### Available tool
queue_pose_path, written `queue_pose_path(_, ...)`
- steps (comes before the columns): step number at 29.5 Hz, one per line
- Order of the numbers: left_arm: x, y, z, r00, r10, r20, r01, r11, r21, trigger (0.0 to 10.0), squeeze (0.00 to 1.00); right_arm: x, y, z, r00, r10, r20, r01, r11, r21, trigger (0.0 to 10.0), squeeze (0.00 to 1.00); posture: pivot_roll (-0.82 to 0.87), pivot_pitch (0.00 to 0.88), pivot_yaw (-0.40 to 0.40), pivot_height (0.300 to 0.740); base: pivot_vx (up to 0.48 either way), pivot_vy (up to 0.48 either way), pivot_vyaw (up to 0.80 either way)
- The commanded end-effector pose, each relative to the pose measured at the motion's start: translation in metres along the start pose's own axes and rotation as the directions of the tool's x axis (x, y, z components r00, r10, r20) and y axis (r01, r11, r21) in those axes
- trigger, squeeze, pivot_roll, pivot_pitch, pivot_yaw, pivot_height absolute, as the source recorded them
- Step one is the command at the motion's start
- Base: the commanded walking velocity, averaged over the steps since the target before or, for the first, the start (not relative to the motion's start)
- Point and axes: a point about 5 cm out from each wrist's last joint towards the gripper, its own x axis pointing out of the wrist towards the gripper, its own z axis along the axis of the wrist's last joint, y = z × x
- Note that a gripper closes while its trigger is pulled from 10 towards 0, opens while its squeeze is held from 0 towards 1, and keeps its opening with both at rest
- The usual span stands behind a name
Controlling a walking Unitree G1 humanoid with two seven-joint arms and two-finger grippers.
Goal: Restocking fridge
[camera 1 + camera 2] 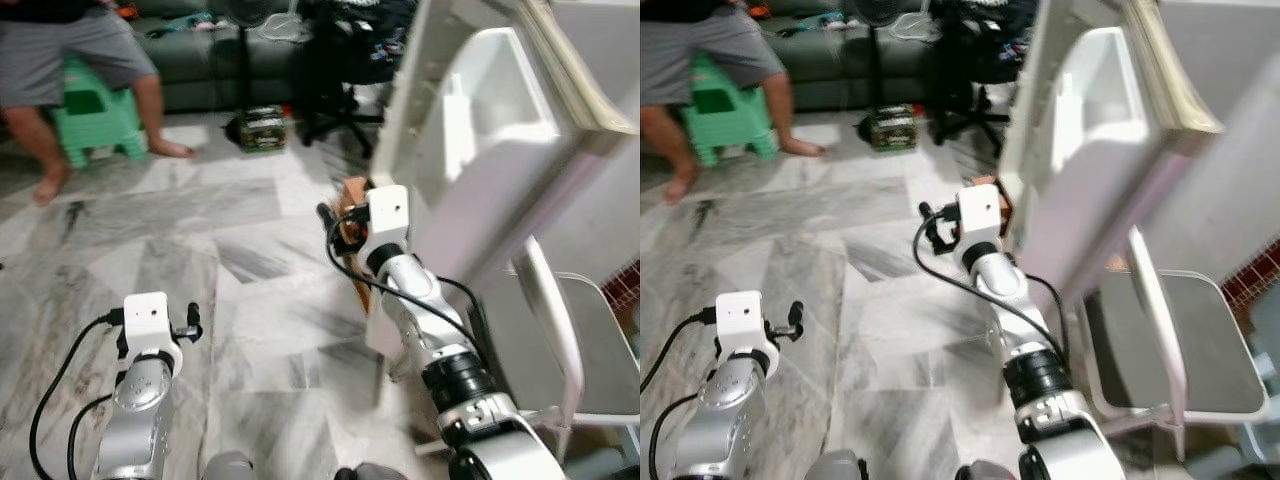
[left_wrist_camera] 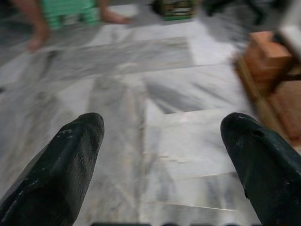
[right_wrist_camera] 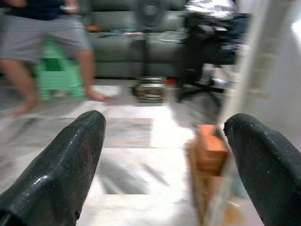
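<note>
L gripper spread, over bare floor | R gripper spread, by fridge door edge

The fridge door stands swung open in the upper right of the left eye view, white, with its inner face turned toward the room. A moulded shelf pocket is set into that inner face, and a beige rubber seal runs along its edge. The door leans across the frame at a tilt. Below it, at lower right, a white-framed chair with a grey seat stands.
</note>
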Motion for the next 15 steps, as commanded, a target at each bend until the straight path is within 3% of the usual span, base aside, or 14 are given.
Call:
queue_pose_path(1,-0.001,0.001,0.001,1.000,-0.003,0.004,0.003,1.000,0.002,10.0,0.00,-0.002,-0.004,0.008,0.999,-0.014,0.036,0.014,1.000,0.006,10.0,0.00,0.11,0.000,-0.030,0.740,0.000,0.386,-0.80)
queue_pose_path(5,-0.001,0.002,0.000,1.000,-0.006,0.005,0.006,1.000,0.006,10.0,0.00,-0.005,-0.011,0.008,0.999,-0.031,0.043,0.031,0.999,0.007,10.0,0.00,0.11,0.000,-0.026,0.740,0.000,0.341,-0.80)
queue_pose_path(15,-0.002,0.003,0.000,1.000,-0.007,-0.002,0.008,1.000,0.017,10.0,0.00,-0.015,-0.024,0.002,0.998,-0.053,0.014,0.053,0.999,-0.004,10.0,0.00,0.11,0.000,-0.023,0.740,0.000,0.000,-0.80)
